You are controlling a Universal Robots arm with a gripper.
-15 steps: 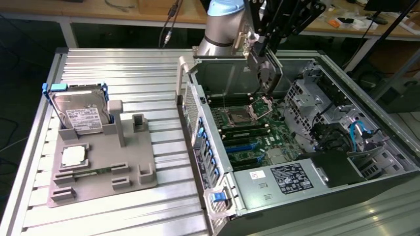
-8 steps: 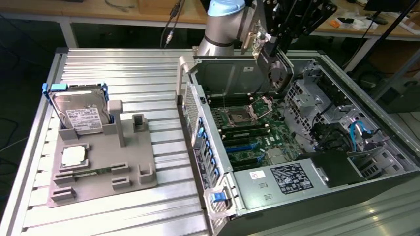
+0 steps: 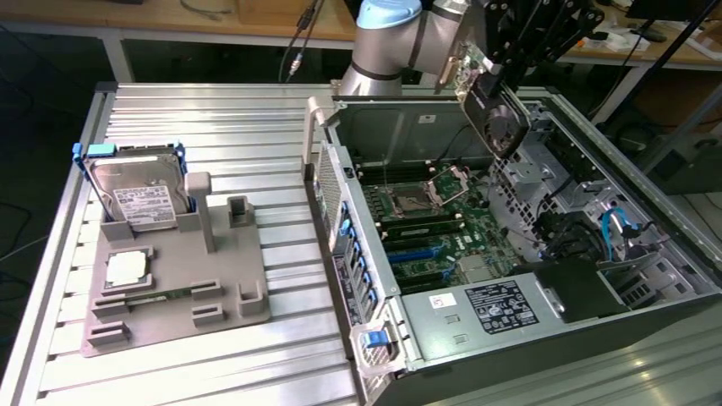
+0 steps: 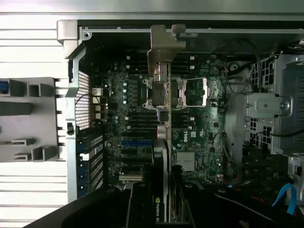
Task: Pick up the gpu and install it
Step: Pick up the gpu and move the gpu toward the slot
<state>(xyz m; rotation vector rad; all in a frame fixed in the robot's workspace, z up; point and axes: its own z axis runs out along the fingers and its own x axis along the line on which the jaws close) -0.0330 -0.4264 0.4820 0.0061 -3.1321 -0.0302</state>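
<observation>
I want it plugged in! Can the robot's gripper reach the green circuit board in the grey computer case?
Probably yes: the gripper holds the dark flat card above the green circuit board, and nothing blocks the open case.

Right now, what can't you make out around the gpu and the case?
Slot under the gpu: wrist view, the edge-on card covers that strip of the motherboard.
Top of the gripper: exterior view, cut off by the upper edge.
Label text on the hard drive: exterior view, too small.

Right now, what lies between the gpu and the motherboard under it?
Nothing: in the exterior view the gpu, held in the pincer, hangs in open air above the motherboard.
</observation>
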